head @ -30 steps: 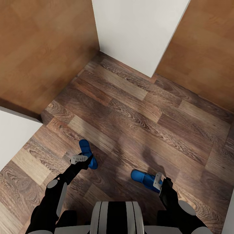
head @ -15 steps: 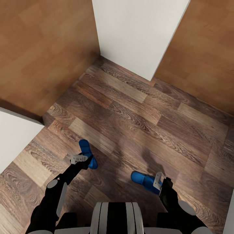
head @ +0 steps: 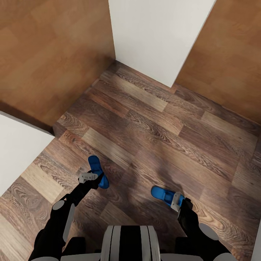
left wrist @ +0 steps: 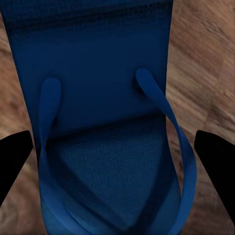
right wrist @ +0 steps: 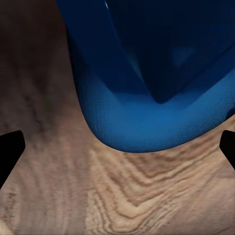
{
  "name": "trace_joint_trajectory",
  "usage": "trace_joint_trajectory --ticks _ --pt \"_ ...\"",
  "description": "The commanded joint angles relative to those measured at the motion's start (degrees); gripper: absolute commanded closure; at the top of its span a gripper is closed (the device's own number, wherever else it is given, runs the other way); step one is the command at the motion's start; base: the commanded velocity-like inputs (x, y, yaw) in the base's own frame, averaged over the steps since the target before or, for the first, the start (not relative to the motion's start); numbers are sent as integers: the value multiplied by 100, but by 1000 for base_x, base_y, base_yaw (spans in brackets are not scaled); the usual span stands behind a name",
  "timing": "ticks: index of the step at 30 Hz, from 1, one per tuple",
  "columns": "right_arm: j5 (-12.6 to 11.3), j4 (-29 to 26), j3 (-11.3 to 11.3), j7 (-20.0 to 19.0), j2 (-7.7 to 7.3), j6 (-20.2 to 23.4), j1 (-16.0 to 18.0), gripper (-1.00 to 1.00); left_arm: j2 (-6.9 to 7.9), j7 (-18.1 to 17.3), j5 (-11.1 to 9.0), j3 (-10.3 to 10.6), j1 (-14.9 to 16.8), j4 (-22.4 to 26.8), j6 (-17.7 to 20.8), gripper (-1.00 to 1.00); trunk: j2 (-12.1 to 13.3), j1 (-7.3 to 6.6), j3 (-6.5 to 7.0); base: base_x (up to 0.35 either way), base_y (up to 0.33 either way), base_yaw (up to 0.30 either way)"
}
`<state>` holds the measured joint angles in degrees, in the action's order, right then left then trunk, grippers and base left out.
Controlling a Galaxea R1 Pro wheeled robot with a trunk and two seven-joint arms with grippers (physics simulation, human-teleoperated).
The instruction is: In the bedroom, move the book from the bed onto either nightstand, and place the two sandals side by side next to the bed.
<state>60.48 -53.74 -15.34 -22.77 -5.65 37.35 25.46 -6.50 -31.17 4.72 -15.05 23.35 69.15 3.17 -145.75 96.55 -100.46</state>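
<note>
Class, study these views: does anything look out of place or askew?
Yes: the two blue sandals are not paired. One is at the left hand, the other at the right hand, apart and pointing different ways.

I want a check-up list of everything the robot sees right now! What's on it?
Surface: dark wood-plank floor, bare.
Job's things: two bright blue flat sandals, one at the left pincer, one at the right pincer; they lie apart.
Clutter: nothing seen.
Grippers: left pincer fingers wide either side of its sandal; right pincer fingers wide, sandal tip between.
Cables: nothing seen.
Surroundings: white wall corner, brown wooden panels.
</note>
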Motion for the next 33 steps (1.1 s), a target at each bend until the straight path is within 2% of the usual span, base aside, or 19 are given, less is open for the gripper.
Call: trace_joint_trajectory --ticks 1,33 --pt "60 -10 -21 -53 -6 24 3 -100 -9 -47 47 -25 3 11 24 100 -1 -1 -3 -2 2 0" --pt "60 -14 -21 -53 -6 20 2 -100 -9 -38 47 -25 3 2 9 100 -1 -1 -3 36 14 0"
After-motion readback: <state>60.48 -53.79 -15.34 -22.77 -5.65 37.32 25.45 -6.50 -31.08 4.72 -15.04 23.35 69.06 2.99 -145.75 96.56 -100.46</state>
